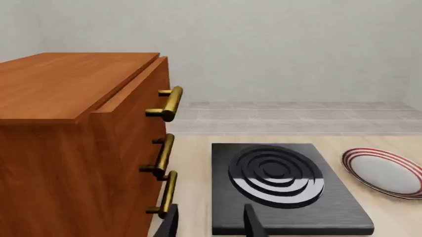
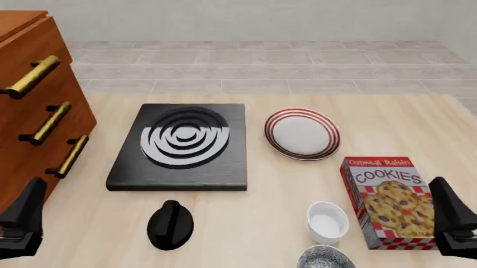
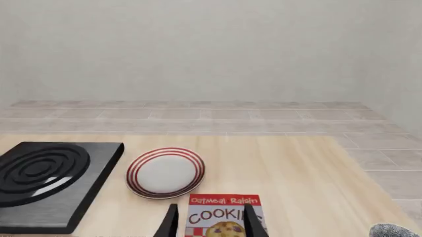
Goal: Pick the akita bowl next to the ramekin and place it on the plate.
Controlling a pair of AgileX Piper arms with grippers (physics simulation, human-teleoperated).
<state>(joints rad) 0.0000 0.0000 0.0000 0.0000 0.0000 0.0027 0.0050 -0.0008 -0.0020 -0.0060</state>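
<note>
Right hand (image 3: 210, 220) open above cookie box (image 2: 390, 201) beside ramekin (image 2: 327, 222).

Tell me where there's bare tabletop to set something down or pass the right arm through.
Free: the wood between the black slab, the black stove knob and the ramekin; also beyond the plate. Crowded: ramekin, akita bowl and cookie box cluster near the right gripper.
</note>
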